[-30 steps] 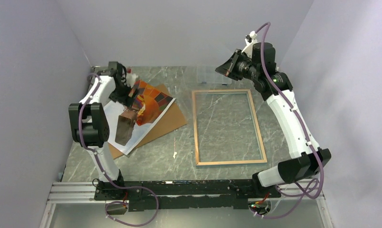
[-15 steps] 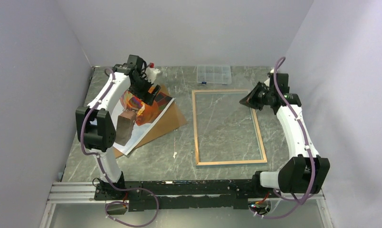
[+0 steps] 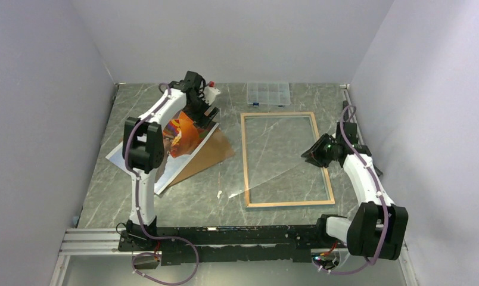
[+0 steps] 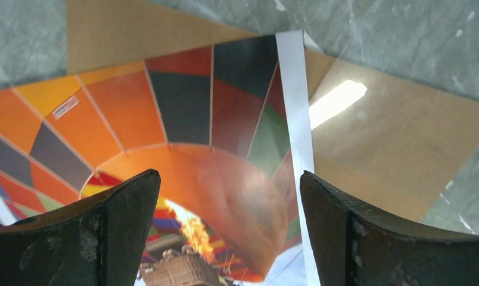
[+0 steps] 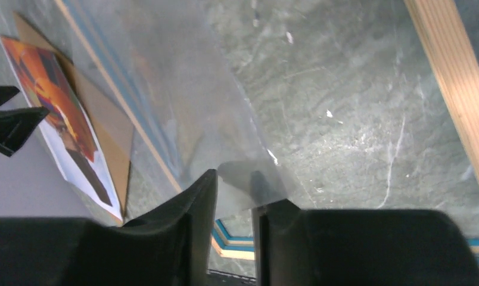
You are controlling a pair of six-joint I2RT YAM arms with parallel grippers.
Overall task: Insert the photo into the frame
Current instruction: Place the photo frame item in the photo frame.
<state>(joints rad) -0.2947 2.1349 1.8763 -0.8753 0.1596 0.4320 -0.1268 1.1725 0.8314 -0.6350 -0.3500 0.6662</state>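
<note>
The photo (image 3: 186, 134), an orange-red balloon print, lies face up at the back left on the brown backing board (image 3: 212, 155). My left gripper (image 3: 204, 112) is open and empty just above the photo's far right corner; in the left wrist view its fingers (image 4: 228, 226) straddle the balloon picture (image 4: 165, 119). The frame (image 3: 288, 204) lies flat, tan side up, right of centre. My right gripper (image 3: 313, 154) is at its right rail, opening at a corner of the clear pane (image 3: 267, 167). The pane is tilted up and reaches left past the frame. The right wrist view shows its fingers apart at the corner (image 5: 249, 179).
A clear compartment box (image 3: 268, 93) stands at the back behind the frame. A white and red part of my left arm sits right beside my left gripper. A small white scrap (image 3: 218, 193) lies left of the frame's near corner. Walls close in on three sides.
My left arm has swung right across the photo to its far right corner. My right arm has come down to the frame's right rail, tilted the clear pane up and begun to let it go.
</note>
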